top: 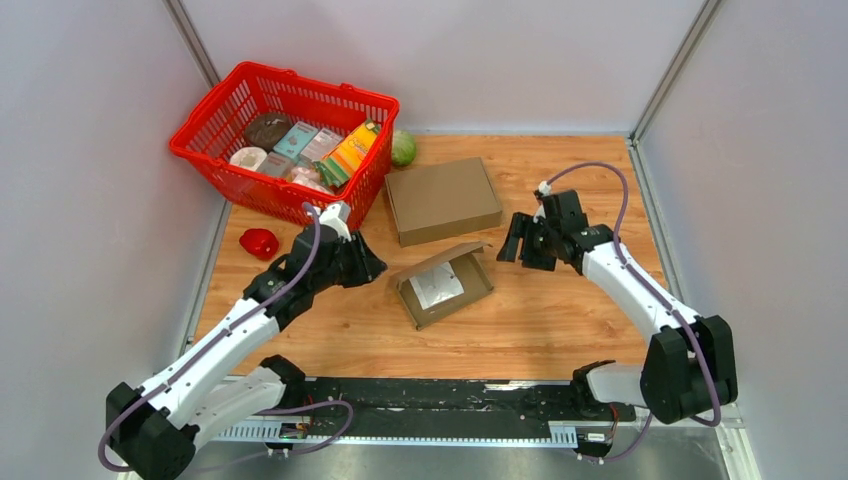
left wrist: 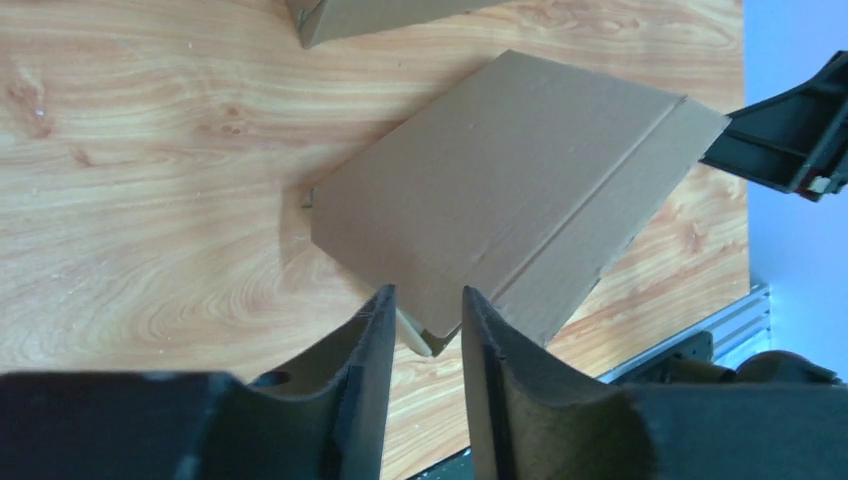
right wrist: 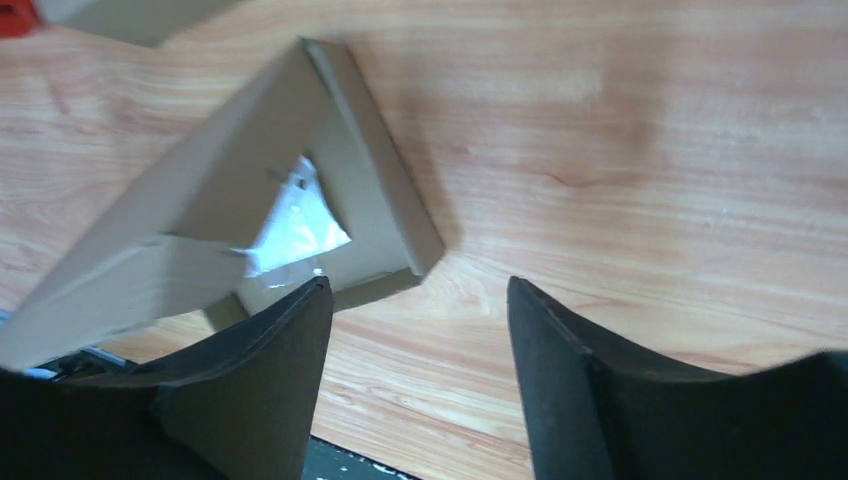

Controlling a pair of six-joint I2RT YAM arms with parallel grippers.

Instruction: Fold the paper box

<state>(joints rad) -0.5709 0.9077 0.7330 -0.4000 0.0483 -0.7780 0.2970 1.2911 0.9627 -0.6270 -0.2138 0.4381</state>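
Far left at the back, red basket [top: 212, 128] full of packets, sitting on the wooden table [top: 560, 320]. Small red thing [top: 259, 242] on the table in front of the basket, well apart from the rest. Left end effector [top: 378, 270] is well above the table, just beside the left corner of the paper box [top: 478, 278], pointing at it. In the left wrist view its fingers [left wrist: 372, 340] stand a little apart, gap clearly wider than the cardboard, and a bit of the box's near edge shows in that gap; not clamped on it, and touching or not cannot be told. The paper box lies near the middle of the table, turned at an angle, lid half up along its far left side, tray open, with a white packet [top: 437, 287] inside. Behind it is a closed box [top: 442, 199], flat on the table, near but not touching. A green vegetable [top: 403, 148] sits at the back between the basket and the closed box. Right end effector [top: 512, 248] hovers just right of the paper box's far right corner, fingers wide apart, holding nothing, not touching the box. In the right wrist view the box lies ahead and to the left of the fingers, with bare table straight ahead in the gap.
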